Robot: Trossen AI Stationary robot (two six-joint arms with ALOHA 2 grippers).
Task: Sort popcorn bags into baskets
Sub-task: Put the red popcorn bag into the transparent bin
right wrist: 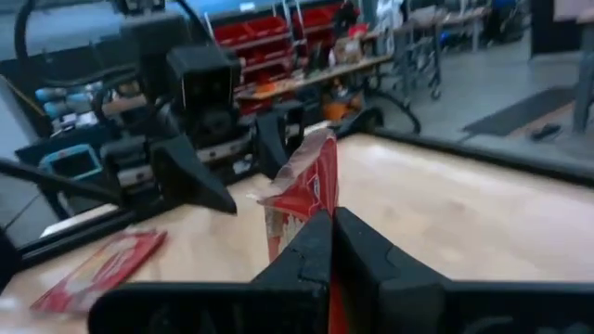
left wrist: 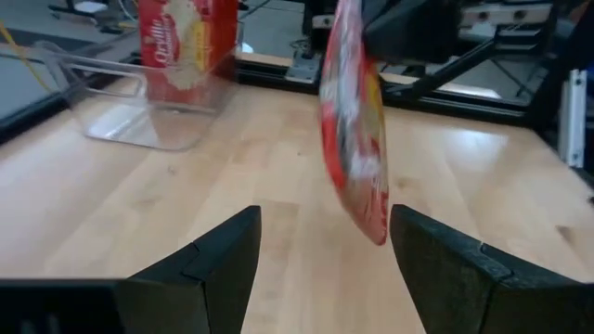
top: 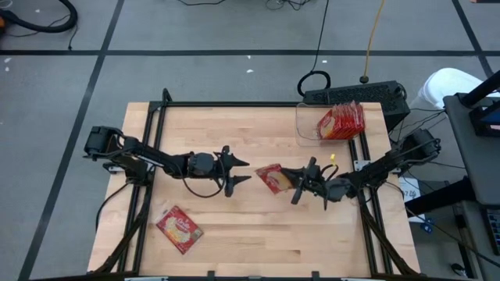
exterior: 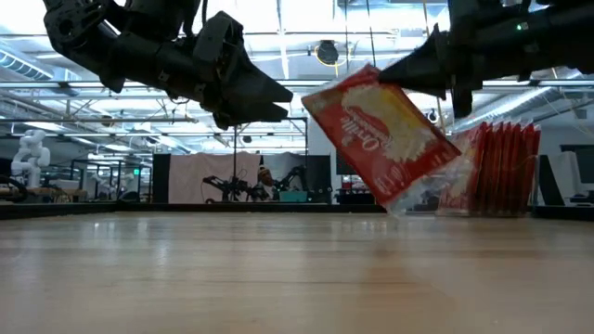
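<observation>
High view, right tool [top: 301, 181] clamped on popcorn bag [top: 273, 177], left tool [top: 239, 172] spread, facing it.

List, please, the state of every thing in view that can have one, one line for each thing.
Right end effector: shut on the flat red popcorn packet.
Flat red popcorn packet: held tilted, off the table.
Left end effector: open, empty, facing the held packet.
Small clear plastic bin: upright at the table's far right corner, with red packets standing in it.
Second red packet: lying flat on the wooden table, near the left front.
</observation>
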